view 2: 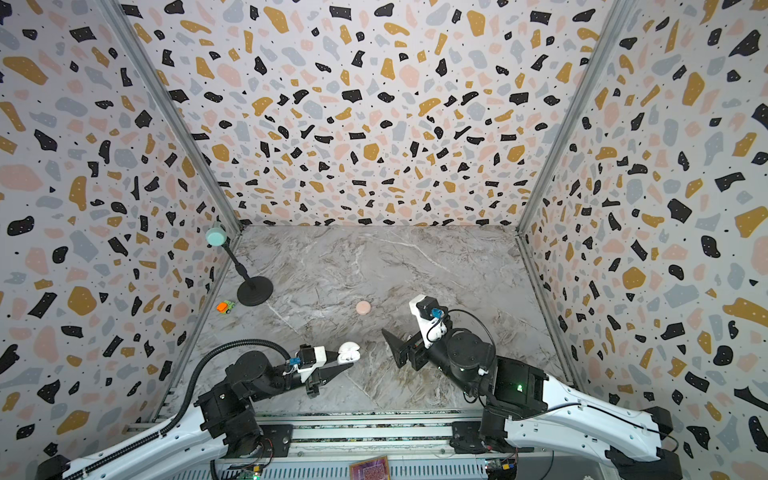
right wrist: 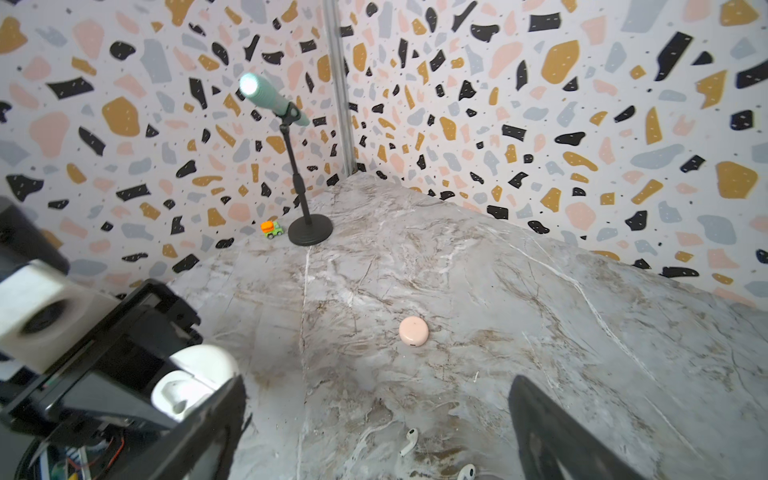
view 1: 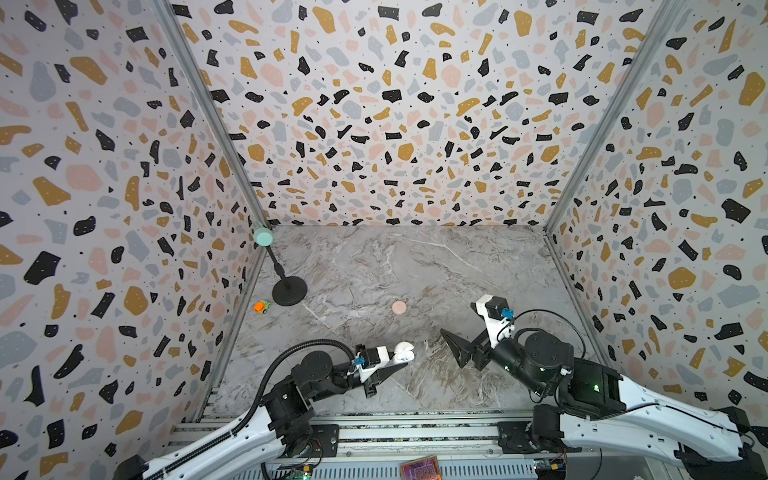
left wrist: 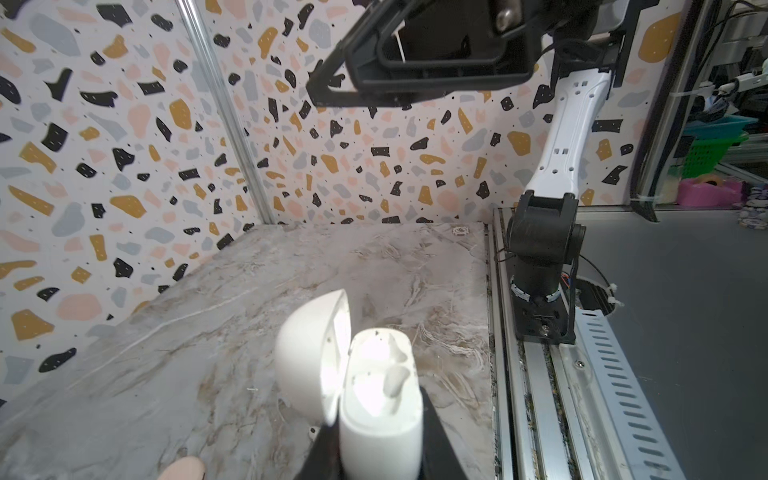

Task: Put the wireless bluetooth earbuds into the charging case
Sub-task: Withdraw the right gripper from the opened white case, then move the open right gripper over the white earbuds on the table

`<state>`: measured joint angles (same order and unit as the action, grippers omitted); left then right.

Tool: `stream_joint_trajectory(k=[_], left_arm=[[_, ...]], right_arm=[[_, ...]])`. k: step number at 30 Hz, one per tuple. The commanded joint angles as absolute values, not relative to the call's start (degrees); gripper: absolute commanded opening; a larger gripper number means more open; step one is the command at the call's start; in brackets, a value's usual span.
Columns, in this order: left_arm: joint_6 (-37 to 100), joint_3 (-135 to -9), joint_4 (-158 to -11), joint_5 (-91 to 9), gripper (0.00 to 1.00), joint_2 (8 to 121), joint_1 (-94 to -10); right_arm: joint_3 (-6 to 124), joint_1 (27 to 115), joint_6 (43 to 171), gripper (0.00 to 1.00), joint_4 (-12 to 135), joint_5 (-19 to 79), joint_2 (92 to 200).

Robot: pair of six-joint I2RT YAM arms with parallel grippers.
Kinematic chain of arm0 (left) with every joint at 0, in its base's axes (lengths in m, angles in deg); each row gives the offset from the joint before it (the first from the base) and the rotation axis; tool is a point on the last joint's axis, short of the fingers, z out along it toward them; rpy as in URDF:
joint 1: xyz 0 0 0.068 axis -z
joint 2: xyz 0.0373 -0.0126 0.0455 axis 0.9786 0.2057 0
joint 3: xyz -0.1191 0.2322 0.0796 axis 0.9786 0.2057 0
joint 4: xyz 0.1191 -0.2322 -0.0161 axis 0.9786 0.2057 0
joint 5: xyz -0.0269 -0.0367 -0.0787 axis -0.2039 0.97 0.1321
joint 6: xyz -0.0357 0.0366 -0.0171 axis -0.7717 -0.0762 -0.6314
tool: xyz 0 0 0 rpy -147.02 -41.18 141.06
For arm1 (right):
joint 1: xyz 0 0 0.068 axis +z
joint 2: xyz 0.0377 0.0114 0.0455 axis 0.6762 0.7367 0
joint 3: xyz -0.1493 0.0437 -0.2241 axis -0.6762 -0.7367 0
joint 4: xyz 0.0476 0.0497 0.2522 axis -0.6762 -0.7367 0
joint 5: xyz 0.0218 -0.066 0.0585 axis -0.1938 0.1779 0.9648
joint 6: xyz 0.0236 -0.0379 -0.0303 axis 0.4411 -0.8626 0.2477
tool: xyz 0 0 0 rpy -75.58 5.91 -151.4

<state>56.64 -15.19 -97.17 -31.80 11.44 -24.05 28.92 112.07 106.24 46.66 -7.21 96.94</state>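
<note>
My left gripper (view 1: 404,358) (left wrist: 380,444) is shut on the base of a white charging case (view 1: 403,351) (view 2: 348,352) (left wrist: 380,415), held just above the table near the front. The case's lid (left wrist: 309,353) stands open. Its inside is overexposed, so I cannot tell what its slots hold. Two small white earbuds (right wrist: 409,441) (right wrist: 466,471) lie on the marble between the wide-apart fingers of my right gripper (right wrist: 378,380) (view 1: 451,348), which is open, empty and raised to the right of the white case. A shut pink round case (view 1: 399,307) (right wrist: 413,331) lies farther back, at mid-table.
A black microphone stand (view 1: 289,291) with a teal head (view 1: 262,237) stands at the back left. Beside it is a small orange and green toy car (view 1: 262,306). Terrazzo walls (view 1: 374,124) enclose three sides. A metal rail (view 1: 415,432) runs along the front edge.
</note>
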Motion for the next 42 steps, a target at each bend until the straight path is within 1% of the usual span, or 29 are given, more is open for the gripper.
stream_joint_trajectory(k=[1,7,9,11,13,15,17,19,23,26,28,30,32,33,39,42], left_arm=[[60.94,-16.81,-98.93,-35.66,0.00,10.92,-23.42],[60.67,-13.20,-102.92,-39.35,0.00,7.58,-23.35],[61.72,-14.00,-100.73,-39.81,0.00,7.08,-23.37],[62.34,-14.04,-99.27,-40.67,0.00,6.82,-23.37],[62.49,-13.86,-99.14,-39.76,0.00,6.73,-23.36],[62.73,-13.90,-98.91,-38.83,0.00,7.18,-23.29],[62.79,-14.18,-98.71,-38.34,0.00,7.75,-23.29],[62.50,-13.99,-99.08,-37.56,0.00,8.07,-23.26],[62.31,-13.86,-99.19,-36.92,0.00,8.73,-22.46],[62.76,-13.86,-98.73,-37.00,0.00,8.89,-21.80],[62.92,-13.82,-98.55,-37.07,0.00,8.97,-21.36],[63.15,-13.86,-98.21,-37.25,0.00,8.97,-21.11],[63.42,-13.79,-98.09,-37.58,0.00,8.95,-20.91],[63.41,-13.77,-98.13,-37.65,0.00,9.05,-20.83],[63.65,-13.86,-98.09,-37.65,0.00,9.29,-20.74],[63.71,-13.86,-98.08,-37.80,0.00,9.24,-20.74]], right_arm=[[31.24,107.65,115.42,0.99,41.33,-7.22,96.44],[29.01,95.60,122.18,0.99,38.60,6.04,97.93],[27.25,92.03,123.99,0.95,38.41,9.80,99.53],[25.79,88.44,125.79,0.89,37.78,13.32,102.12],[25.35,85.53,127.16,0.83,36.55,15.40,105.57],[25.20,83.63,127.40,0.74,35.95,17.04,109.04],[25.18,83.12,127.30,0.64,35.81,17.17,112.46],[25.01,82.97,126.77,0.60,36.57,17.97,115.34],[24.67,82.72,125.92,0.56,38.67,17.67,119.89],[24.20,82.54,124.90,0.56,40.94,18.09,122.93],[24.85,82.55,124.45,0.53,40.67,17.32,125.59],[25.67,82.46,123.90,0.50,40.38,17.02,128.22],[25.97,82.47,122.77,0.43,40.71,17.26,130.42],[26.05,82.50,122.48,0.41,40.75,17.02,131.20],[26.65,82.36,121.33,0.41,41.30,16.27,134.67],[26.84,82.36,120.81,0.38,42.08,16.40,135.63]])
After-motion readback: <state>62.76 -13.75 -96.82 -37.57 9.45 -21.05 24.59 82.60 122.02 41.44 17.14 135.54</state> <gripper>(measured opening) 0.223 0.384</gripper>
